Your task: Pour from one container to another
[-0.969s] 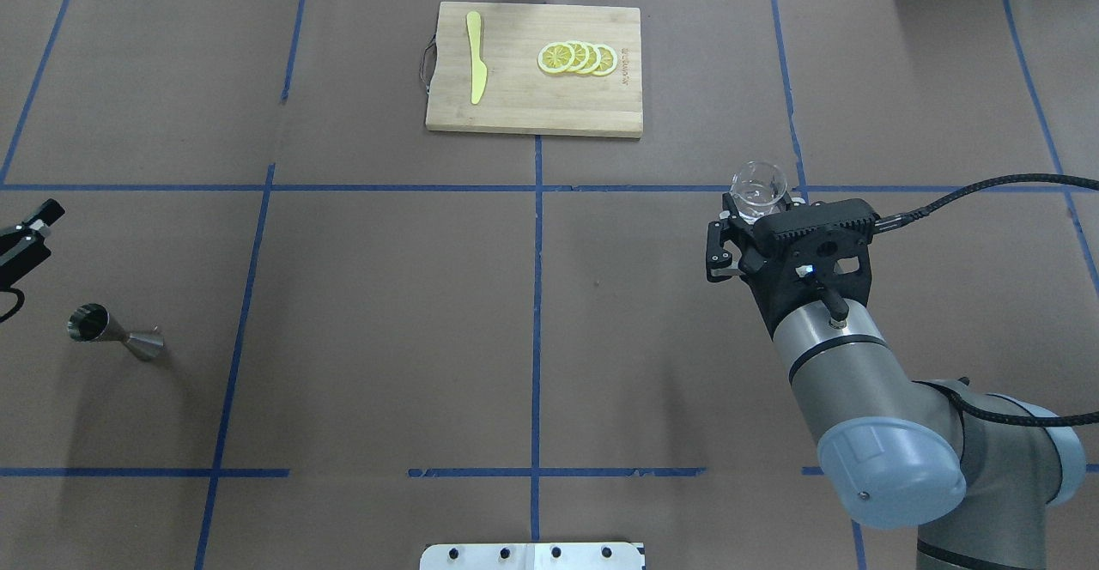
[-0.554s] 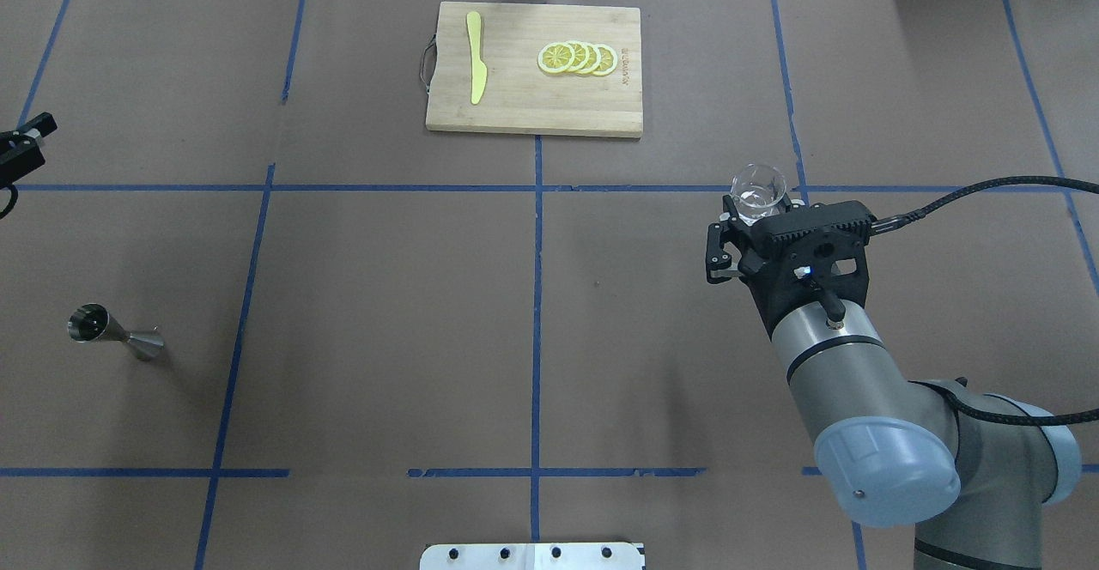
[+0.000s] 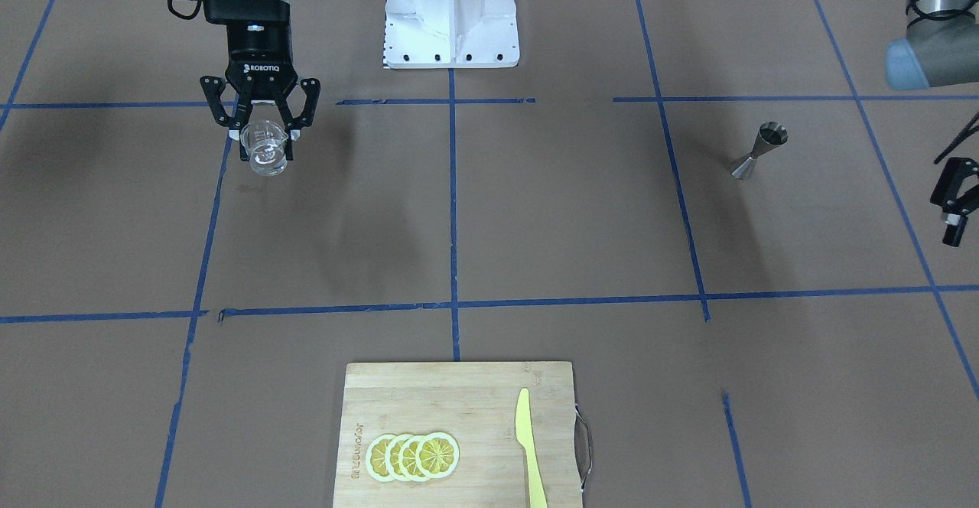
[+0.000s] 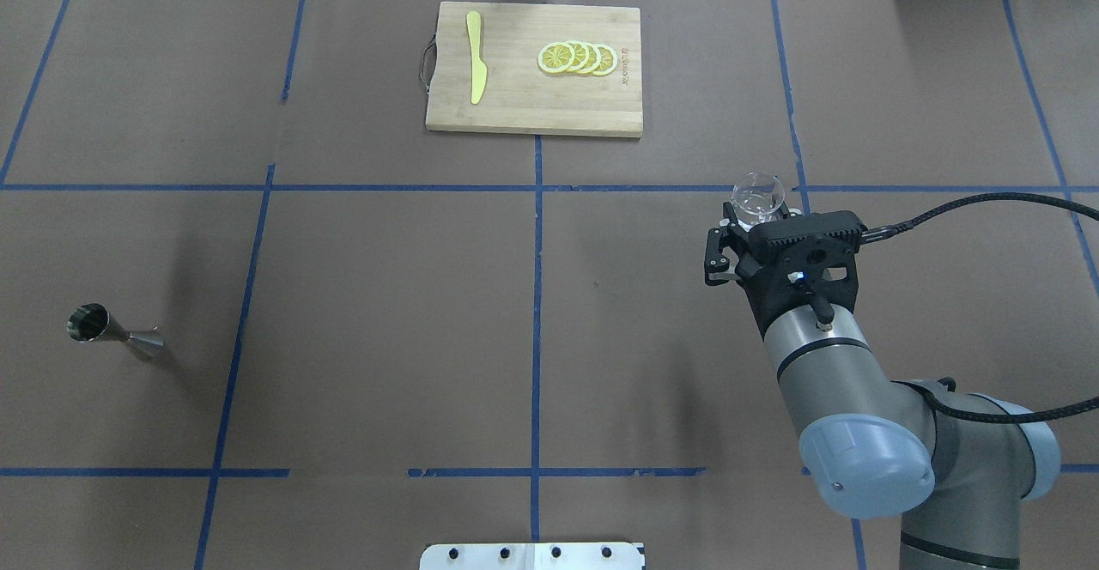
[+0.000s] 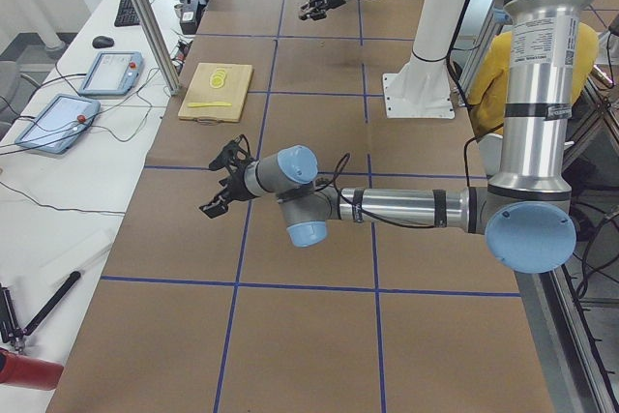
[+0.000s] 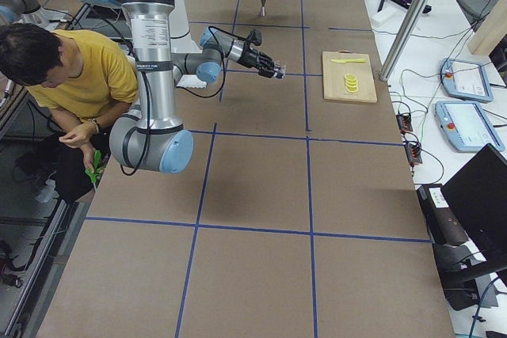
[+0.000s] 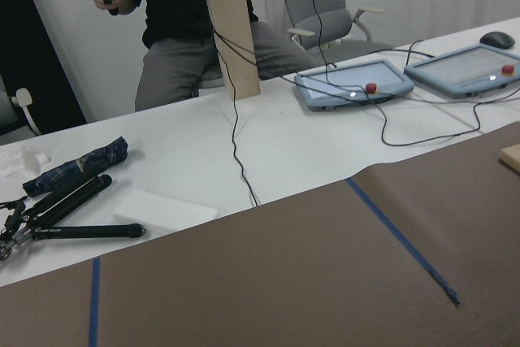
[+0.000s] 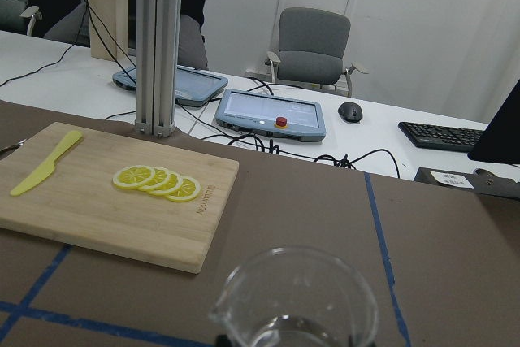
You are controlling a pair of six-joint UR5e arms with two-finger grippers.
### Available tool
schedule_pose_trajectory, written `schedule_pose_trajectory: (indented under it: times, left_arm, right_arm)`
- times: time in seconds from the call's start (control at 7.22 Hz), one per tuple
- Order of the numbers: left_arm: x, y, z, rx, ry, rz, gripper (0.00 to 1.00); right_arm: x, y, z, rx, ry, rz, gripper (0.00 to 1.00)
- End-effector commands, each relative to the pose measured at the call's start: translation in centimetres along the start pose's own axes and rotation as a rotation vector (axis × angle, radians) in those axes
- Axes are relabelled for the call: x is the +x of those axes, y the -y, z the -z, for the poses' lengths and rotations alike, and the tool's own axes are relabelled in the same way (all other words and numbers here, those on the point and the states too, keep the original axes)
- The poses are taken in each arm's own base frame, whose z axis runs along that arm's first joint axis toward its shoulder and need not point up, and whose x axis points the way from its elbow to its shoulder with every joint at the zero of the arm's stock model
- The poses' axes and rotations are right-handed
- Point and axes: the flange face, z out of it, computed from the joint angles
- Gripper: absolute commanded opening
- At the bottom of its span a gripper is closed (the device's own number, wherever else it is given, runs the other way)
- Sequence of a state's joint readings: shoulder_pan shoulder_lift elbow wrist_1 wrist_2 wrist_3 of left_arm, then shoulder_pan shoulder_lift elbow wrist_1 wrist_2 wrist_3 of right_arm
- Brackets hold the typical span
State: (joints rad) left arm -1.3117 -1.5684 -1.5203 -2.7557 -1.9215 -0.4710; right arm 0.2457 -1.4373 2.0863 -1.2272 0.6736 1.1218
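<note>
My right gripper (image 3: 261,135) is shut on the small clear glass cup (image 3: 265,153), holding it upright above the table's right half. The overhead view shows the cup (image 4: 757,196) just ahead of the right gripper (image 4: 745,228); its rim (image 8: 296,290) fills the bottom of the right wrist view. The steel hourglass jigger (image 4: 116,335) stands alone on the left half, upright (image 3: 759,151). My left gripper (image 3: 950,210) hovers open beyond the jigger at the table's left side, out of the overhead view, and holds nothing (image 5: 215,184).
A wooden cutting board (image 4: 532,111) at the far middle carries lemon slices (image 4: 577,57) and a yellow knife (image 4: 475,55). The white robot base (image 3: 450,11) sits at the near middle. A person in yellow (image 6: 79,69) sits behind the robot.
My left gripper has moved away along the left edge and left the overhead view. The right wrist has shifted slightly, still gripping the cup. The jigger has not moved.
</note>
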Motion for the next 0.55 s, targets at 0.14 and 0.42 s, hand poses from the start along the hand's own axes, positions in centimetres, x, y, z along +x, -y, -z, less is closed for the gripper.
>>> schedule_pose_trajectory:
  times: [0.14,0.42]
  left_arm:
    - [-3.7,2.5,-0.6,-0.198,0.048,0.081,1.00]
    - [-6.4,6.3,0.2,-0.368,0.017,0.231,1.00]
  right_arm:
    - [2.6,-3.3,-2.0,0.060,-0.021,-0.036,0.00]
    - [6.1,-6.1,-2.8,0.054,-0.041,-0.070,0.00]
